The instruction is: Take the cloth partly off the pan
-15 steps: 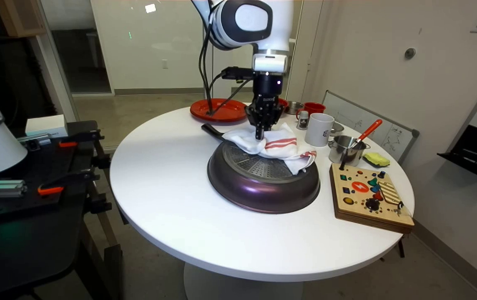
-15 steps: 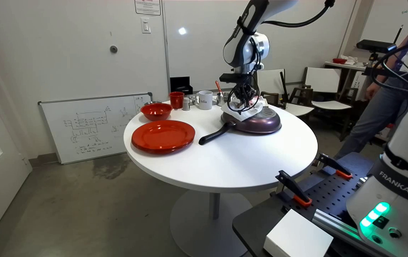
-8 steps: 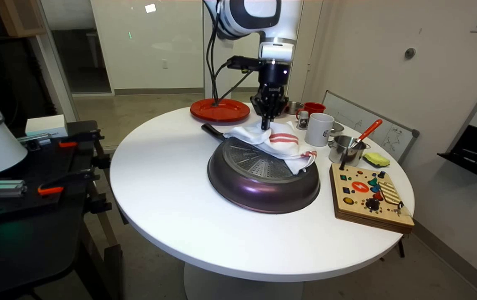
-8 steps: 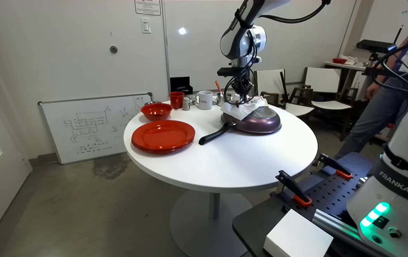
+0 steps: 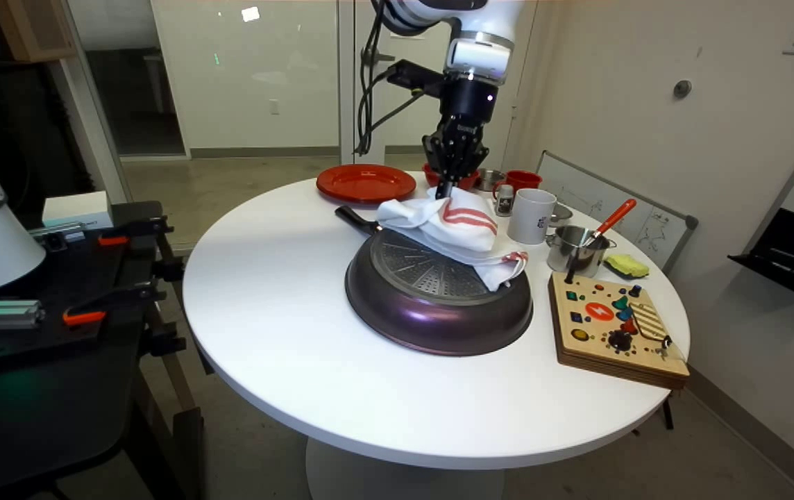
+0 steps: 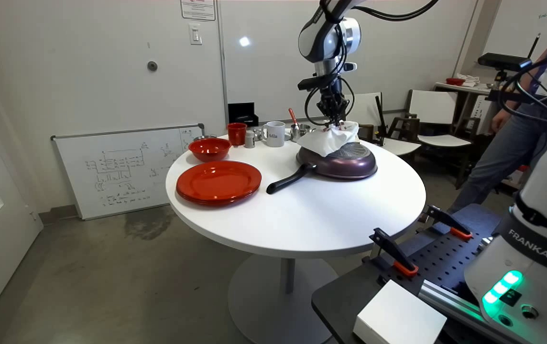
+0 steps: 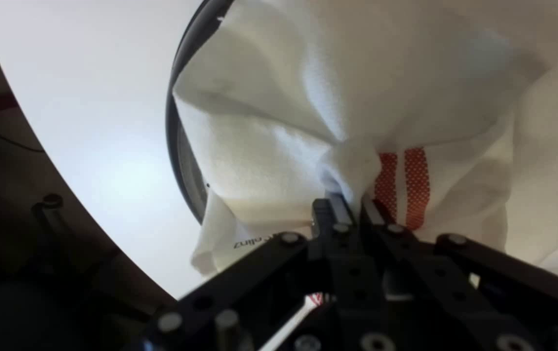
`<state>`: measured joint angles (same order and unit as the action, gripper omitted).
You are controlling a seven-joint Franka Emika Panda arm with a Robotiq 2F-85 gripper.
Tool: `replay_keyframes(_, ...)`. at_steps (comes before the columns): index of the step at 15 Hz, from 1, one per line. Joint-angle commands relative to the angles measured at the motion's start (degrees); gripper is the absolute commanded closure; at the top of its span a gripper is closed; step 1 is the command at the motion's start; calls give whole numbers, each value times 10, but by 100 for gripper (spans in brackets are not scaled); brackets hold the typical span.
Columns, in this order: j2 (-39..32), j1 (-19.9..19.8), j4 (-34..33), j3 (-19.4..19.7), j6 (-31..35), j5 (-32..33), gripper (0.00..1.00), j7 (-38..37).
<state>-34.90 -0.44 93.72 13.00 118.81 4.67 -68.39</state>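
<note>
The dark purple pan [image 5: 432,323] lies upside down on the round white table; it also shows in an exterior view [image 6: 350,167], its black handle toward the red plates. The white cloth with red stripes [image 5: 470,236] covers part of the pan's base and hangs over its edge. My gripper [image 5: 443,192] is above the pan, its fingers shut on a pinched fold of the cloth and lifting it into a peak. In the wrist view, the cloth [image 7: 259,161] bunches between the fingertips [image 7: 355,209], and the pan's rim [image 7: 174,131] shows at left.
Red plates [image 6: 218,181] and a red bowl [image 6: 210,149] stand near the pan handle. A white mug [image 5: 531,217], a shaker [image 5: 504,201], a red mug [image 5: 523,181] and a steel pot [image 5: 575,253] stand beside the pan. A wooden button board [image 5: 615,330] lies near the table edge.
My gripper has risen and tilted, holding the cloth. The pinched part of the cloth is pulled up with it, while its striped corner still lies on the pan, which has not moved.
</note>
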Motion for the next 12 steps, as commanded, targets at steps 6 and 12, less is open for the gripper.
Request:
replay_keyframes(6, 7, -16, -21, -8, -62, 2, 93, 45)
replay_keyframes(12, 2, -11, -23, 10, -66, 26, 94, 20)
